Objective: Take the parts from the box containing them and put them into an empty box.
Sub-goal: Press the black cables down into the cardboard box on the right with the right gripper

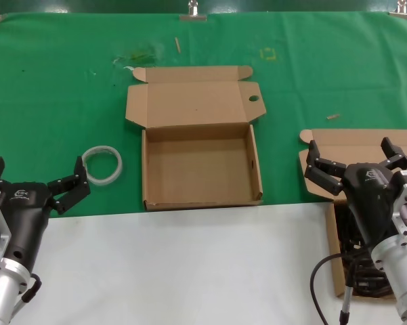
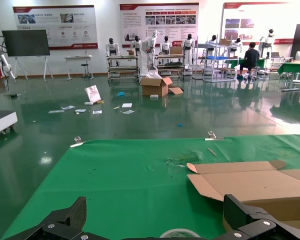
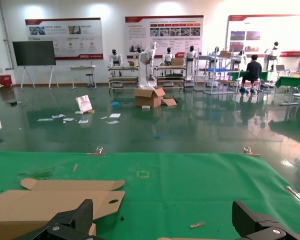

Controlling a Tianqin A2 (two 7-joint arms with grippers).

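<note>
Two shallow brown cardboard mailer boxes are in play. The empty box [image 1: 200, 166], whose lid flap carries a round hole, sits open at the centre of the green cloth [image 1: 54, 88]. The source box [image 1: 338, 264] lies at the right edge of the head view, largely hidden behind your right arm.

The thin black coiled cables [image 1: 362, 267] show only as a dark mass inside the source box; you probably cannot judge how the loops are stacked or tangled from here.

The right gripper [image 1: 359, 161] hovers over the raised lid of the source box, fingers spread wide and empty. The left gripper [image 1: 37, 183] waits at the left near the white ring [image 1: 103, 164], fingers likewise spread and holding nothing.

Risks from this position:

1. Lid contact. The right gripper stands above the lid rather than the tray; a straight descent may strike the flap and shift or close the box.
2. Tangle. Looped cables may interlock, so one grasp may lift several bundles or drag the light box along.
3. Snag. A trailing loop may catch the wall of the source box, or the wall of the empty box on release.
4. Wrong target. Keep the left gripper away from the white ring; it is not a part.
</note>
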